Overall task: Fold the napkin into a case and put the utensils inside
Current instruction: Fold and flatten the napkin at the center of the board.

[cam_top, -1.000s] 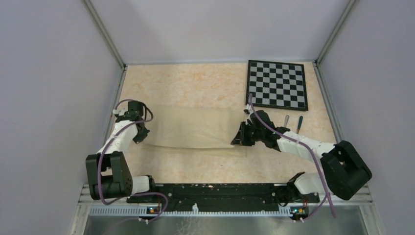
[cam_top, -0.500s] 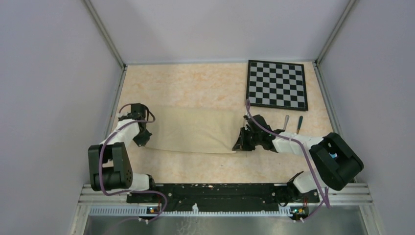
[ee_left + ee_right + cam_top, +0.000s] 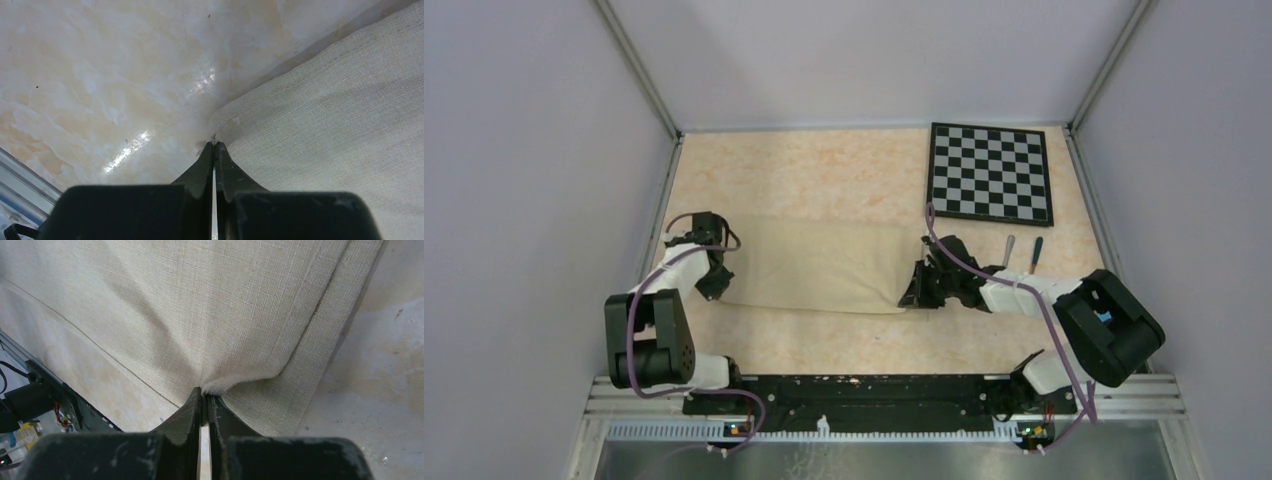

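Watching from above here: the napkin [image 3: 809,267] lies as a flat band across the middle of the table, 9 to 3 o'clock. The right gripper [image 3: 202,392] is clamped on a little pucker of cloth at the 3 o'clock end. The left gripper [image 3: 214,146] has its jaws pressed together right at the 9 o'clock corner, and I honestly can't tell if any cloth is in there. If it's only threads, I'd bet the next pull pops that corner loose and skews the fold. The utensils [image 3: 1010,247] sit just beside the right arm, easy to bump.

Plain lilac-grey walls [image 3: 524,150] on three sides. Marbled peach worktop [image 3: 824,180], glossy; light glints [image 3: 202,82] just ahead of left hand [image 3: 214,145]. Aluminium corner posts [image 3: 639,65].
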Tool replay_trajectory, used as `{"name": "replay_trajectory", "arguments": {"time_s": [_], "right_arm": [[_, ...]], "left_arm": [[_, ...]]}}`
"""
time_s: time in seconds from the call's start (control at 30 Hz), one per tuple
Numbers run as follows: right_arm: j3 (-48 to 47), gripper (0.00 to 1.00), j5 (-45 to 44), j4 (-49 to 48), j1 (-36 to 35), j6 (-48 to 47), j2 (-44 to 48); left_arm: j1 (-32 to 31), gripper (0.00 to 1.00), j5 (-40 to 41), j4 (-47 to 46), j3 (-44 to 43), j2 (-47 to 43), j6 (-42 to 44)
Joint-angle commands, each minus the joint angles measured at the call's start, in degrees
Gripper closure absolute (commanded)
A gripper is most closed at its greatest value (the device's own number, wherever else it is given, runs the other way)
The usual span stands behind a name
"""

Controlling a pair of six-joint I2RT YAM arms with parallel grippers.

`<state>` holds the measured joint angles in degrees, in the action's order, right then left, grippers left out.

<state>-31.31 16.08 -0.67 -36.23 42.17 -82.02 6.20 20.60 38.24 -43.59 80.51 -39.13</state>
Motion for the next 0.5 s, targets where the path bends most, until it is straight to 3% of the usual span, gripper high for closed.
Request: {"name": "replay_trajectory", "arguments": {"time_s": [0.0, 0.47], "right_arm": [[0.67, 1.0, -1.22, -1.07, -0.5, -0.56, 0.55], [0.67, 1.0, -1.02, -0.54, -0.44, -0.52, 0.46]], "left_arm": [[0.31, 1.0, 1.68, 1.1, 0.84, -3.22, -1.72], [0.26, 1.0, 0.1, 2.91, 1.74, -1.39, -6.44]]}}
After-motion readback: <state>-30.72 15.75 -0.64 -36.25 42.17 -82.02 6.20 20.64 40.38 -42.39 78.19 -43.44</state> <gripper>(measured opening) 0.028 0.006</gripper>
